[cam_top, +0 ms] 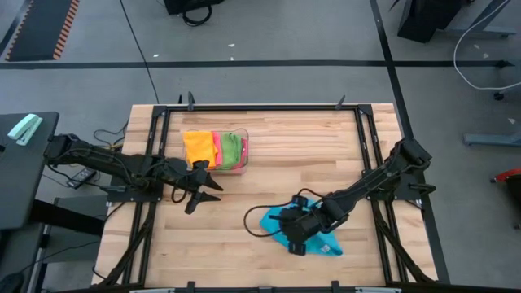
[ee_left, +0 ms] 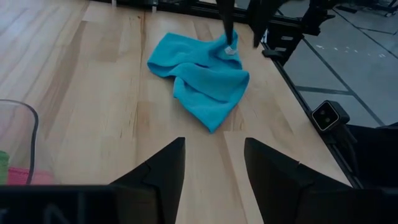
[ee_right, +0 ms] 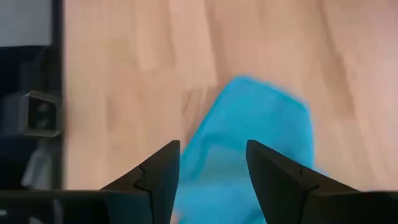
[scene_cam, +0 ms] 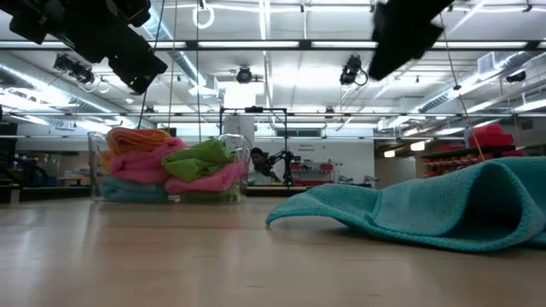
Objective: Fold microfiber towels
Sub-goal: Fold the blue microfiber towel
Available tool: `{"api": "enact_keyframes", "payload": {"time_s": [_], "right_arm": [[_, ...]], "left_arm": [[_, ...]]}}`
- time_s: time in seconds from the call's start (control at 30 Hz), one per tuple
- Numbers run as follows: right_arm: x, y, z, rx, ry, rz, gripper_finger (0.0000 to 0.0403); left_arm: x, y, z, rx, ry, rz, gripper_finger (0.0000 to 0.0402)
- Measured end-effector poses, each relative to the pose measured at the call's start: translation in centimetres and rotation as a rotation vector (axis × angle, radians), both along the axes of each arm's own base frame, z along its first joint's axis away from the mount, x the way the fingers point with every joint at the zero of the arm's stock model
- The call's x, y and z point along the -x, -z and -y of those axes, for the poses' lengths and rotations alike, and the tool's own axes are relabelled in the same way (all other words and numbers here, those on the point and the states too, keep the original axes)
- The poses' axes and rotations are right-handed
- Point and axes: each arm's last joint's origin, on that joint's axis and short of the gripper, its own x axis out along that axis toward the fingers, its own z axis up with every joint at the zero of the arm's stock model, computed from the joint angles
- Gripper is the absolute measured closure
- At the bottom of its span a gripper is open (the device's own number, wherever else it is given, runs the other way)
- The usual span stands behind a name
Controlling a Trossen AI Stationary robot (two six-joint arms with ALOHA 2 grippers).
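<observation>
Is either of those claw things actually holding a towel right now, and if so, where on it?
No. The right tool is open just above the blue towel; the left tool is open over bare table.

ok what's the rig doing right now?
Towel folding, early on. A blue towel lies crumpled on the table, unfolded. The right gripper is over it with fingers open, holding nothing. The left gripper waits open above bare wood beside the clear bin, which holds orange, pink and green towels.
</observation>
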Motion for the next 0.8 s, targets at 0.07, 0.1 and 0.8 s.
{"api": "enact_keyframes", "payload": {"time_s": [0.07,0.1,0.8], "right_arm": [[-0.7,1.0,0.0,0.035,-0.019,-0.003,0.0212],[-1.0,1.7,0.0,0.052,-0.025,-0.01,0.0213],[-3.6,9.7,-0.3,0.229,-0.262,-0.157,0.0235]], "left_arm": [[0.0,0.0,0.0,-0.001,0.0,0.0,0.0228],[0.0,0.0,0.0,-0.001,0.0,-0.001,0.0229],[0.0,0.0,0.0,-0.004,0.001,-0.003,0.023]]}}
